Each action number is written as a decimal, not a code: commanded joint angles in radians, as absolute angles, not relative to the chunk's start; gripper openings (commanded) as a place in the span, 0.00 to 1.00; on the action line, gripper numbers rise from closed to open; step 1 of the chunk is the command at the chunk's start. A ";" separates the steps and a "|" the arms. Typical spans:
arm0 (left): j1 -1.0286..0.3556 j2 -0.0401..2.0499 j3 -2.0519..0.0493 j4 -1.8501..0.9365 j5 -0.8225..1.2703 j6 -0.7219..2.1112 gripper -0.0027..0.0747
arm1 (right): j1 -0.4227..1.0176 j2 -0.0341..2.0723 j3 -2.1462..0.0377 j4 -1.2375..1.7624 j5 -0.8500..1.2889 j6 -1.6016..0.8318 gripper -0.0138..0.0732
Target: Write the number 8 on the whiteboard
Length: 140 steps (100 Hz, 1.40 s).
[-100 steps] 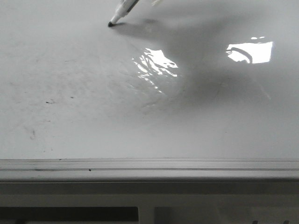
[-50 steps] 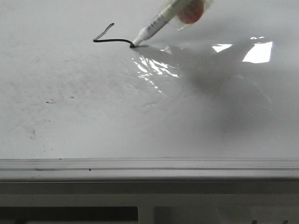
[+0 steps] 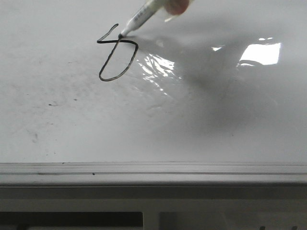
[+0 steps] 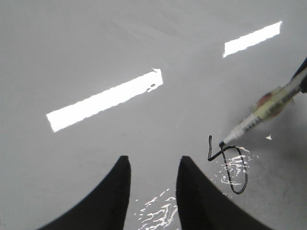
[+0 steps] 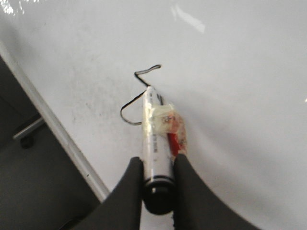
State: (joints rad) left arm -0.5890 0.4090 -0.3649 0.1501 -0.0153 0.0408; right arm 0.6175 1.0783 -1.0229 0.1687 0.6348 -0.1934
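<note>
My right gripper (image 5: pixel 157 184), clamped on the marker (image 3: pixel 144 17), has its tip at the crossing of the number 8 (image 3: pixel 116 53) on the whiteboard (image 3: pixel 72 129); the unclosed upper loop lies toward eleven o'clock.

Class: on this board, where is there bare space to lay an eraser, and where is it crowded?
Free: the large glossy white whiteboard between the grey metal edge rail and the thin black unfinished figure 8. Crowded: around the white marker.
</note>
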 commanded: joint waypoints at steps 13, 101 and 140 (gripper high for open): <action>-0.586 0.413 -0.396 0.140 -0.083 0.034 0.32 | 0.624 1.095 -1.060 0.130 0.518 -0.182 0.11; -0.890 0.834 -0.406 0.445 -0.225 0.038 0.38 | 0.831 1.105 -1.060 0.273 0.720 -0.156 0.11; -0.890 0.967 -0.432 0.439 -0.327 0.036 0.37 | 0.833 1.111 -1.060 0.309 0.719 -0.156 0.11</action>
State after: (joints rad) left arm -0.8821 0.9682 -0.3962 0.4568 -0.2450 0.0408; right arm 0.8339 1.1239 -1.0321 0.2869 0.7666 -0.1576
